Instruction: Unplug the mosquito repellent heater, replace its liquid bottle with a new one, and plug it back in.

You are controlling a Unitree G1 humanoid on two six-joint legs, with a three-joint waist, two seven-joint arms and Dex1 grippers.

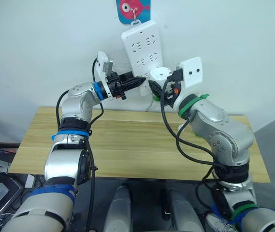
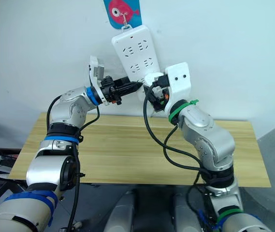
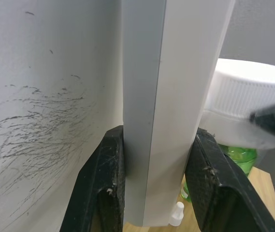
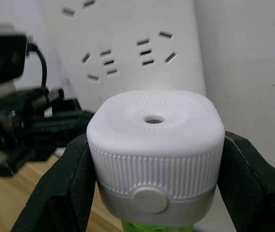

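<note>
The white mosquito repellent heater (image 4: 155,145) has a round hole in its top face, and a green liquid bottle (image 3: 238,157) hangs under it. My right gripper (image 4: 155,193) is shut on the heater, one black finger (image 4: 60,188) on each side. The heater (image 1: 160,74) sits right at the lower end of the long white power strip (image 1: 139,46) on the wall. Its prongs are hidden. My left gripper (image 1: 139,81) is shut on the strip's left edge, with the fingers (image 3: 103,183) pressing on both faces.
The strip hangs from a pink fish hook (image 1: 133,9) on the white wall. Below it stands a wooden table (image 1: 127,145). A small white capped item (image 3: 177,212) sits on the table near the wall.
</note>
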